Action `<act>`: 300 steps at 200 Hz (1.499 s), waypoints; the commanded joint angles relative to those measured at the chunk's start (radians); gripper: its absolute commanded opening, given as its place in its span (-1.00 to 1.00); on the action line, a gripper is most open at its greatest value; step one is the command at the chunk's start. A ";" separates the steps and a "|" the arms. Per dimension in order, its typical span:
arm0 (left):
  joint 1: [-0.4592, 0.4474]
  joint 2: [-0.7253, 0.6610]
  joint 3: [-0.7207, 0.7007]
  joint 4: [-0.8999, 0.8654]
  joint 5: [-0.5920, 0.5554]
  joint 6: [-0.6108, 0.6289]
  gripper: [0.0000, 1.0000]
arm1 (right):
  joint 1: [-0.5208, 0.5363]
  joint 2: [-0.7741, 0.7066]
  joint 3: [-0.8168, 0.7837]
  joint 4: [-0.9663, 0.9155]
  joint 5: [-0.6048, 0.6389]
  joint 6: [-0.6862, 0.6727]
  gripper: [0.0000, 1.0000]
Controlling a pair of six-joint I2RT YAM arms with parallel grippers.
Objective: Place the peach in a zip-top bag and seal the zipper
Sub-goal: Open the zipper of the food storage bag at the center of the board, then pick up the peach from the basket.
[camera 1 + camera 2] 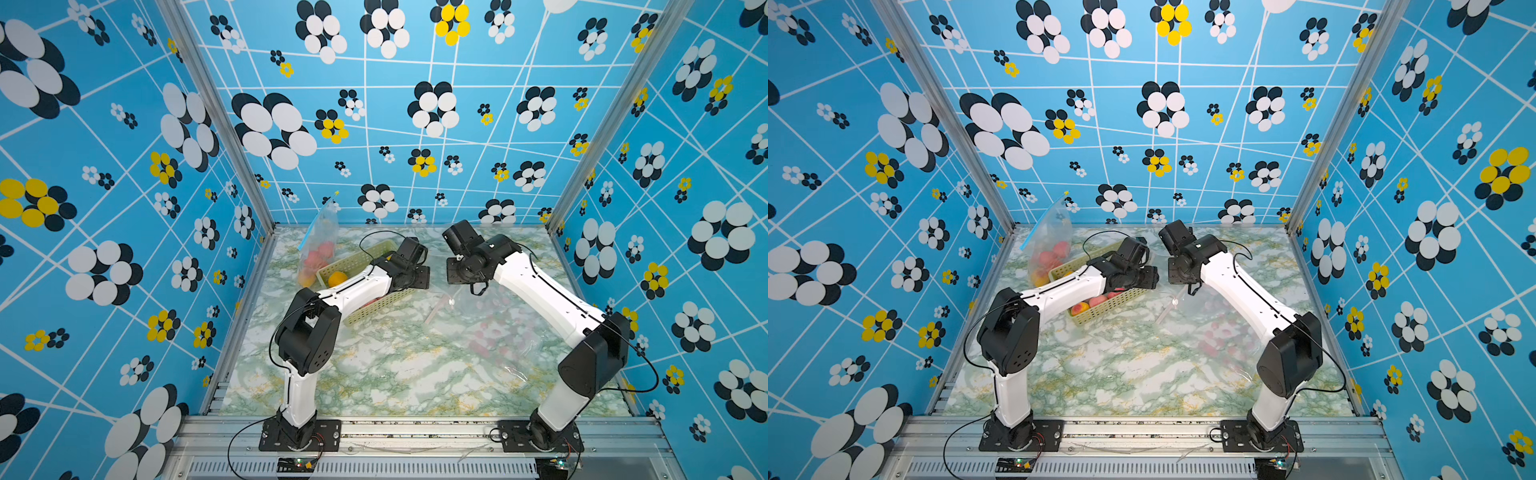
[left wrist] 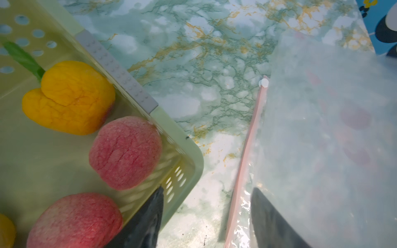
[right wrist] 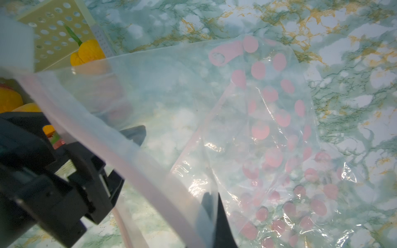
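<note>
Two pink peaches [image 2: 125,152] [image 2: 75,221] lie in the pale green basket [image 2: 189,154] beside a yellow pepper [image 2: 68,96]. In a top view the peaches [image 1: 1100,300] show below the left arm. The clear zip-top bag [image 3: 268,128] with pink dots lies on the table to the right of the basket, and both top views show it [image 1: 494,328] [image 1: 1221,332]. My left gripper [image 2: 208,190] is open. One finger [image 2: 150,214] hangs over the basket's corner and the other [image 2: 270,219] shows through the bag's film, with the pink zipper strip [image 2: 247,150] between them. My right gripper [image 3: 211,197] is shut on the bag's rim, lifting it.
A second clear bag [image 1: 318,249] holding fruit leans against the back left wall behind the basket. The marble-patterned table [image 1: 395,374] is walled in on three sides by blue patterned panels. Both arms meet near the table's middle back.
</note>
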 commanded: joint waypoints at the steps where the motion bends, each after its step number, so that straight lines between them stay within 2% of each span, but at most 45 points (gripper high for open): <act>1: 0.014 -0.079 -0.032 0.082 0.141 -0.024 0.45 | 0.005 0.025 0.035 -0.033 -0.007 0.003 -1.00; 28: 0.015 -0.154 -0.057 0.099 0.189 -0.031 0.67 | 0.004 0.049 0.054 -0.039 -0.008 -0.004 -1.00; 63: 0.028 -0.249 -0.126 0.104 0.175 -0.045 0.74 | 0.005 0.070 0.067 -0.042 -0.008 -0.006 -1.00; 90: 0.050 -0.311 -0.174 0.092 0.099 -0.045 0.74 | 0.005 0.079 0.071 -0.037 -0.016 -0.007 -1.00; 120: 0.107 -0.329 -0.198 0.078 0.012 -0.032 0.60 | 0.005 0.083 0.072 -0.031 -0.021 -0.007 -1.00; 143: 0.169 -0.271 -0.162 0.043 -0.010 -0.008 0.58 | 0.005 0.081 0.069 -0.030 -0.021 -0.006 -1.00; 181: 0.231 -0.090 -0.021 -0.013 0.020 0.018 0.59 | 0.004 0.080 0.059 -0.030 -0.014 -0.004 -1.00; 214: 0.246 0.046 0.087 -0.035 0.032 0.001 0.60 | 0.005 0.084 0.055 -0.026 -0.013 0.001 -1.00; 300: 0.277 0.262 0.286 -0.136 0.015 -0.004 0.56 | 0.004 0.089 0.046 -0.007 -0.024 0.005 -1.00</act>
